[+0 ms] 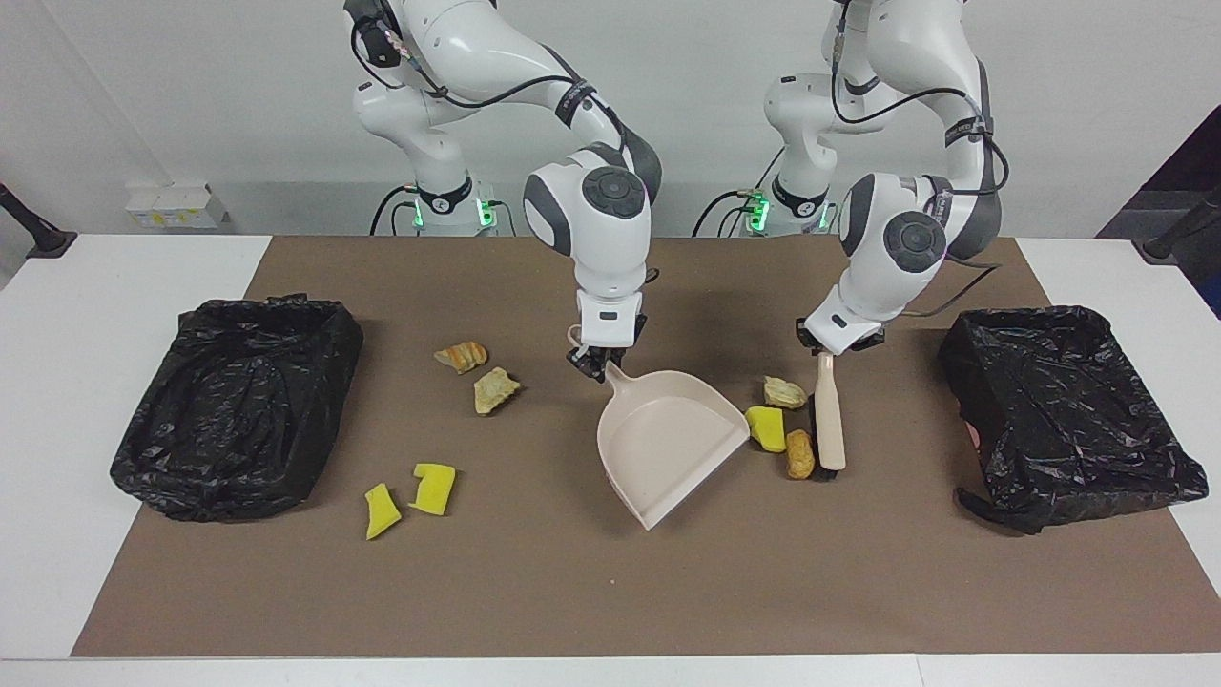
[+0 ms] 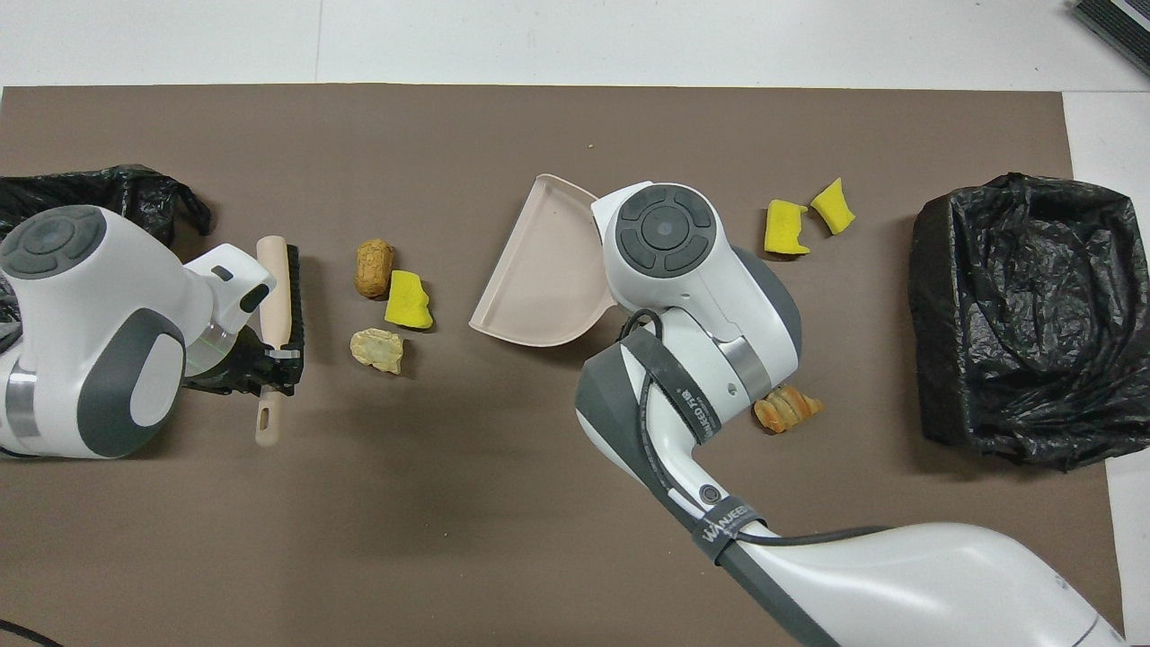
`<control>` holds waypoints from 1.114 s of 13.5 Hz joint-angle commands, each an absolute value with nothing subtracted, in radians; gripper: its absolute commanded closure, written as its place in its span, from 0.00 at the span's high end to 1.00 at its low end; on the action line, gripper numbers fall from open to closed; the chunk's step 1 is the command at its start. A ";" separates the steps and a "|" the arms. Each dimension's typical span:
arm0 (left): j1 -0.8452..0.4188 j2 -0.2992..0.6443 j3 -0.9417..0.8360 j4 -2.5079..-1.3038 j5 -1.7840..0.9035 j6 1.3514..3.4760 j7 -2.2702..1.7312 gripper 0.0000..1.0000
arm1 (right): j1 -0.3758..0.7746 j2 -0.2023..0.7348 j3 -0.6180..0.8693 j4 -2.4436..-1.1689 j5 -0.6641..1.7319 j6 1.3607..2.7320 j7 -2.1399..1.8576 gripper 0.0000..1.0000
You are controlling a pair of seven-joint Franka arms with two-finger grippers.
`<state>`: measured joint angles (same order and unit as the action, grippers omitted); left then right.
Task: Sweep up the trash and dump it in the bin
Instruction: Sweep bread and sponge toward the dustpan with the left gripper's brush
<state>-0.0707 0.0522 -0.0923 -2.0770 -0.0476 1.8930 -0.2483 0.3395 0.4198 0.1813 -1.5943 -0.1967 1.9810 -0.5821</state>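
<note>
The right gripper [image 1: 596, 365] is clamped on the handle of the dustpan [image 1: 668, 439], whose mouth faces three scraps [image 1: 784, 429] lying just beside it. The left gripper [image 1: 832, 349] is closed on the brush [image 1: 828, 420], beside those scraps. Four more scraps [image 1: 448, 420] lie toward the right arm's end, near a black-lined bin [image 1: 238, 405]. A second bin [image 1: 1064, 410] sits at the left arm's end.

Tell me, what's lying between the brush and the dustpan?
Three scraps of trash: a yellow chunk, a brown lump and a pale tan lump lie between the brush and the dustpan, clearest in the overhead view.
</note>
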 commanded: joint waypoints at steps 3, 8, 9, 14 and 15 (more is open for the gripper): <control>-0.150 -0.009 -0.098 -2.213 -0.066 2.014 -0.342 0.00 | 0.327 0.402 0.190 -1.631 -0.261 2.000 -0.796 0.00; -0.271 0.034 -0.098 -2.209 -0.127 2.107 -0.405 0.00 | 0.341 0.426 0.192 -1.631 -0.305 2.061 -0.924 0.00; -0.279 0.040 -0.101 -2.200 -0.132 2.121 -0.402 0.00 | 0.342 0.440 0.192 -1.631 -0.307 2.074 -0.942 0.00; -0.414 0.074 -0.103 -2.137 -0.240 2.190 -0.374 0.00 | 0.342 0.457 0.193 -1.631 -0.291 2.092 -0.931 0.00; -0.431 0.075 -0.103 -2.126 -0.261 2.192 -0.370 0.00 | 0.342 0.459 0.193 -1.631 -0.290 2.098 -0.930 0.00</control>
